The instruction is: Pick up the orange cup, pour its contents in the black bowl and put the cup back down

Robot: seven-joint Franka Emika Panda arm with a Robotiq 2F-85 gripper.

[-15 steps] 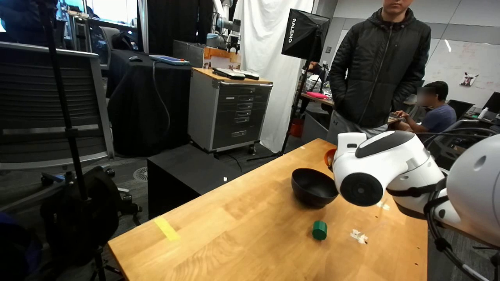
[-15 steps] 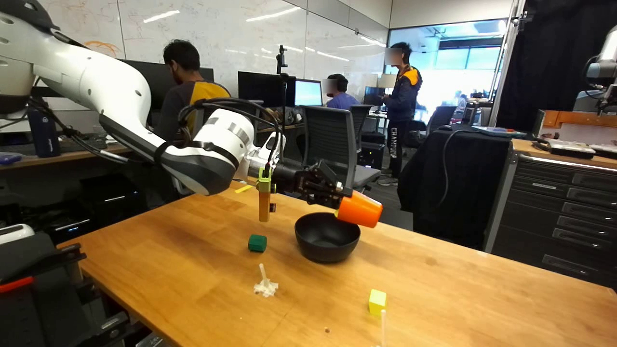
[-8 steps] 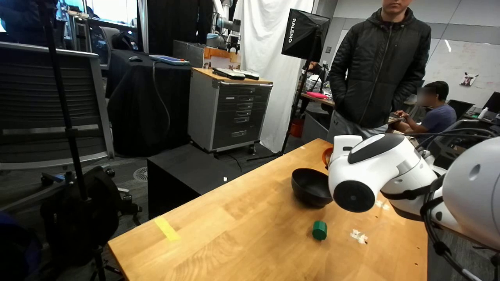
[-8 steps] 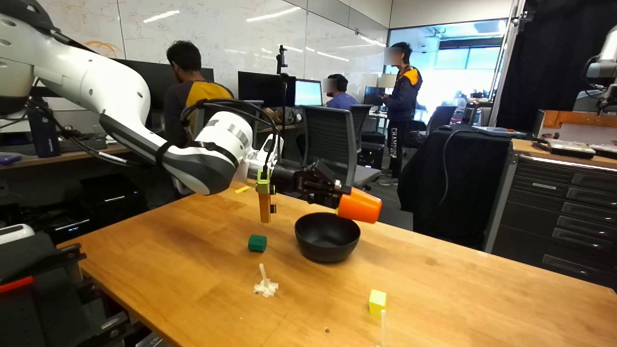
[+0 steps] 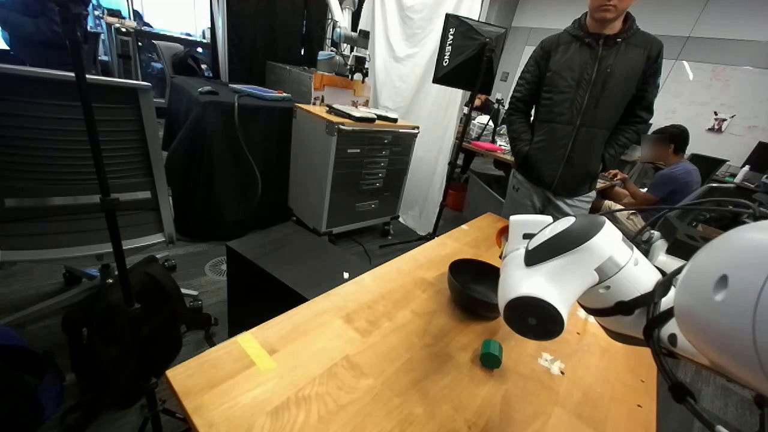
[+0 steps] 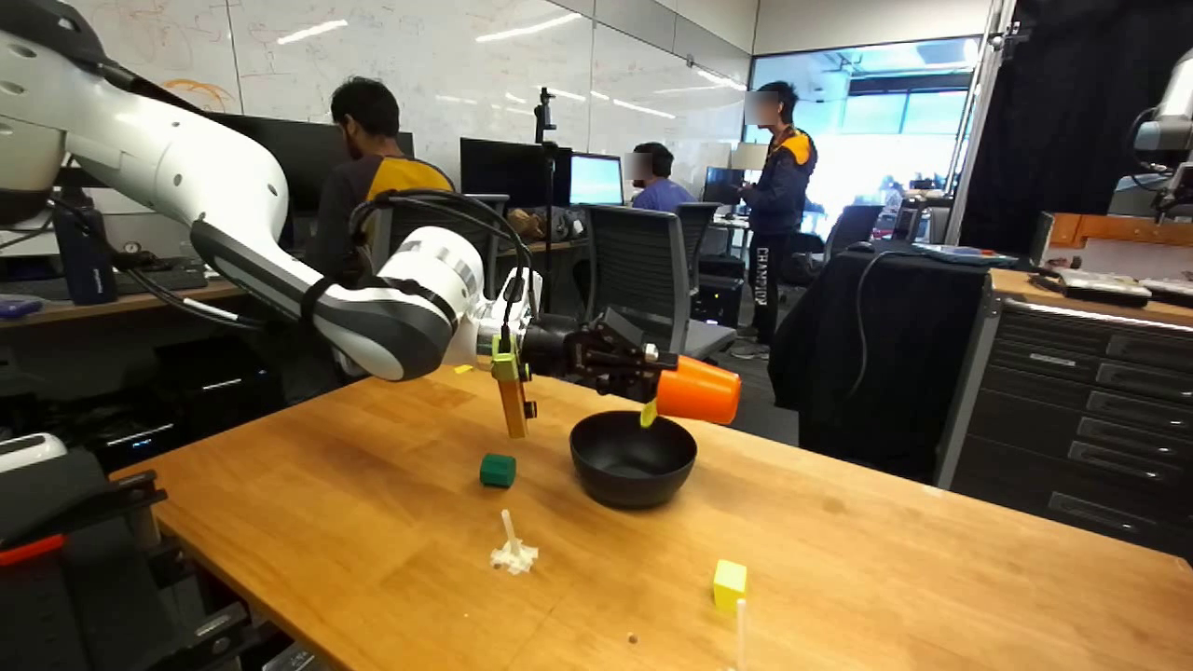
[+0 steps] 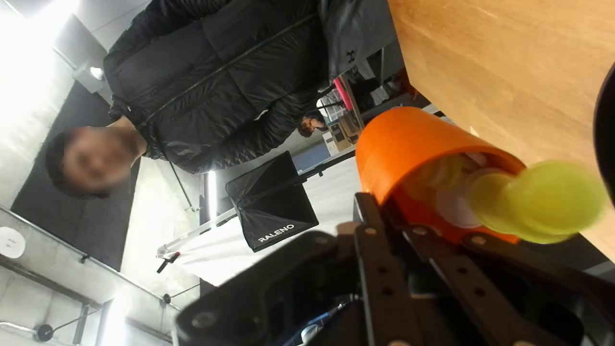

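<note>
My gripper (image 6: pixel 667 371) is shut on the rim side of the orange cup (image 6: pixel 701 390), off the table beside and above the black bowl (image 6: pixel 634 480). The cup lies almost on its side, its mouth facing back toward the gripper and the bowl. In the wrist view, yellowish-green contents (image 7: pixel 552 204) stick out past the rim, blurred; other pale pieces sit inside. One such piece shows just under the mouth, over the bowl's far edge, in an exterior view. No pieces are seen in the visible part of the bowl. An exterior view has most of the cup (image 5: pixel 502 236) hidden by the arm.
A dark green block (image 6: pixel 498 471) stands near the bowl on the wooden table (image 6: pixel 373 503). Closer to the camera are a yellow cube (image 6: pixel 730 584), a white stub in tape (image 6: pixel 513 552) and a thin white stick (image 6: pixel 741 634). A person (image 5: pixel 582 114) stands behind the table.
The cup has tipped further, from slanted to nearly level, and a yellowish-green piece now pokes out below its mouth. The wrist has swung slightly left and down in an exterior view.
</note>
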